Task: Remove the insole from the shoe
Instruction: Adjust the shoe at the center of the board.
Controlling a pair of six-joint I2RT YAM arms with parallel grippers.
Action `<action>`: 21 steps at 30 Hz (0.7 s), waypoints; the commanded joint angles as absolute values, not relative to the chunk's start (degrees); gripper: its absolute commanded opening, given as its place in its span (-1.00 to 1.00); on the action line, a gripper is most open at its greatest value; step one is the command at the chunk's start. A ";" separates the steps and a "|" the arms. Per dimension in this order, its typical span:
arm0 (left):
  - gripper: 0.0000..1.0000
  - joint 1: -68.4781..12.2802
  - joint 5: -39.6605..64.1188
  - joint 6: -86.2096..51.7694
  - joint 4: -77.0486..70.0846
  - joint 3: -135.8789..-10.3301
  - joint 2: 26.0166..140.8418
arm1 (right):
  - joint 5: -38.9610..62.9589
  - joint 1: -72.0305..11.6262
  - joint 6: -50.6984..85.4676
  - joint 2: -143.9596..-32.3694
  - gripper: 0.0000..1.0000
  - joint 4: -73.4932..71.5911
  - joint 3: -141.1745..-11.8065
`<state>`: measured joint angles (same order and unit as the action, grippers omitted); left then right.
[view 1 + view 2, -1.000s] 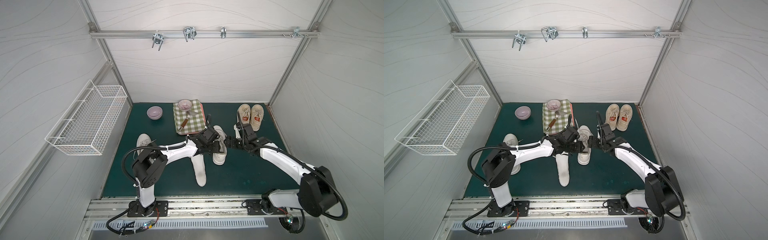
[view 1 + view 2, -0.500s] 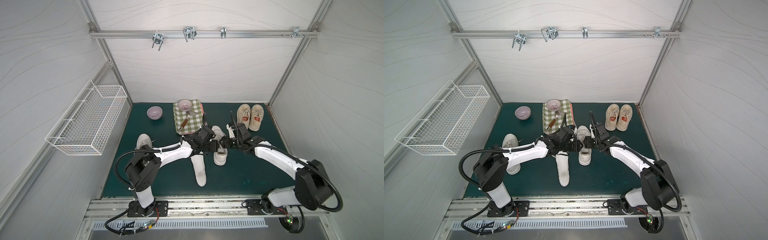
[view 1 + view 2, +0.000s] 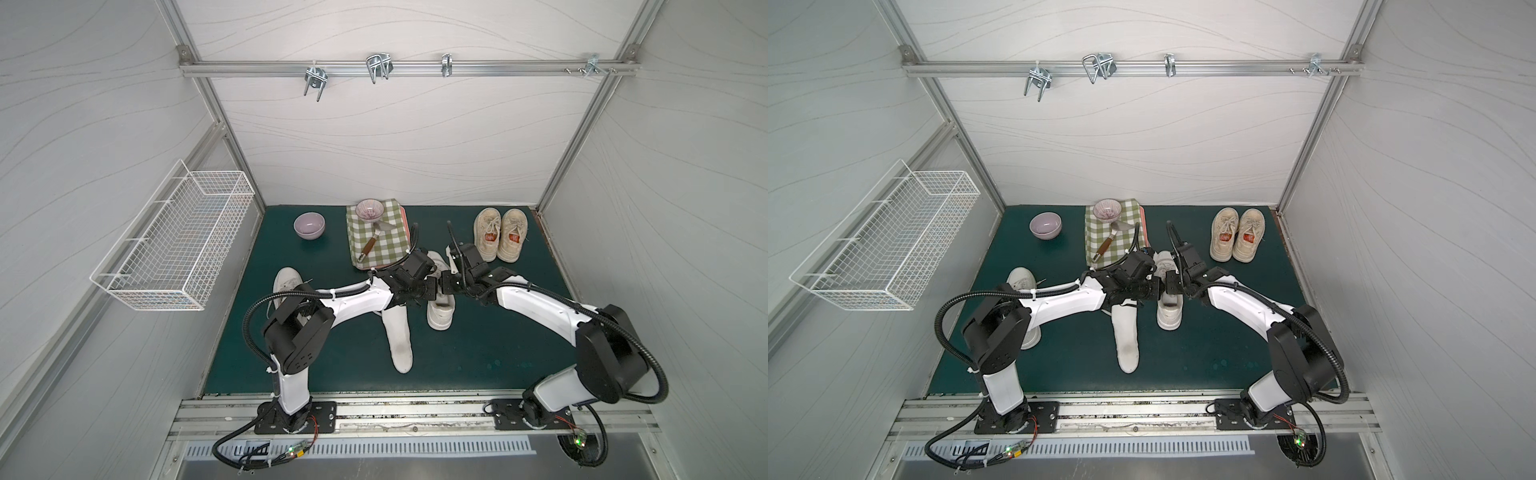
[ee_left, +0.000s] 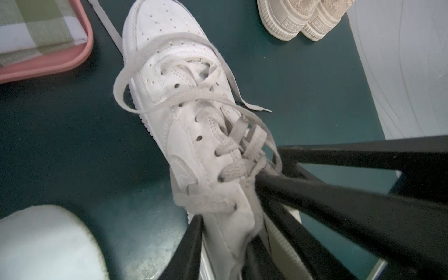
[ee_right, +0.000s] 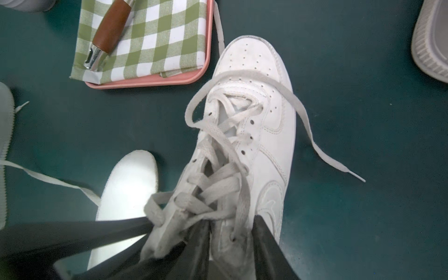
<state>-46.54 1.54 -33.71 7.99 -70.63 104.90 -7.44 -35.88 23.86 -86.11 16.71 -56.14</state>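
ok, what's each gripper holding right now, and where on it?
Both hold the white shoe. The left gripper pinches the lace flap on its side, by the top eyelets. The right gripper pinches the opposite flap at the same height.

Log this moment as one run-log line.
left jaws: shut on white sneaker collar | right jaws: shut on opposite collar side | loose insole: on mat beside sneaker

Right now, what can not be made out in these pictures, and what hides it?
- Inside of the white shoe: partly under the left gripper and right gripper, too small in top views; behind laces in wrist views.
- Second white shoe: left arm hides much of it, top views.
- Pink tray: checked cloth covers all but its rim.
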 commanded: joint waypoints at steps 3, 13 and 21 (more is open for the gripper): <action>-0.48 -46.01 -2.61 -34.37 7.56 -72.73 105.26 | -12.34 -36.66 23.81 -86.52 -0.40 20.21 -56.34; -0.62 -45.40 -5.65 -35.76 6.93 -69.76 103.16 | -20.38 -36.44 26.11 -85.39 -0.66 24.17 -56.61; -0.66 -44.13 -8.09 -38.16 3.89 -63.93 99.46 | -24.03 -33.47 29.76 -82.92 -0.82 26.61 -53.59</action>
